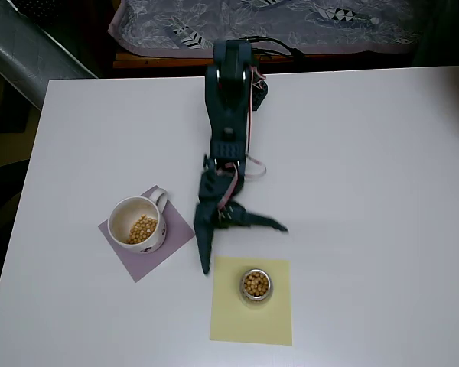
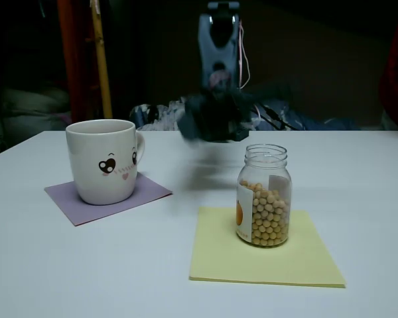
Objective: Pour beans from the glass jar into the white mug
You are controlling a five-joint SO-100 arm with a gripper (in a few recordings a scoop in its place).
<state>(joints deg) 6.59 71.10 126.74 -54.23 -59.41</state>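
Note:
The glass jar [image 1: 255, 284] stands upright on a yellow sheet [image 1: 229, 317], and the fixed view shows the jar [image 2: 264, 195] about two-thirds full of tan beans [image 2: 270, 217]. Left of it the white mug [image 1: 138, 223] rests on a purple sheet [image 1: 145, 264], with a layer of beans [image 1: 143, 229] inside. A small dark face marks the mug's [image 2: 105, 169] side in the fixed view. My gripper [image 1: 245, 248] is open wide just behind the jar, touching nothing. One finger points toward the gap between mug and jar. In the fixed view the gripper [image 2: 215, 120] is blurred, above the table behind the jar.
The white table [image 1: 367, 191] has bare room to the right and at the back. The arm's base [image 1: 231, 76] stands at the far edge. A patterned cloth [image 1: 291, 23] lies beyond the table.

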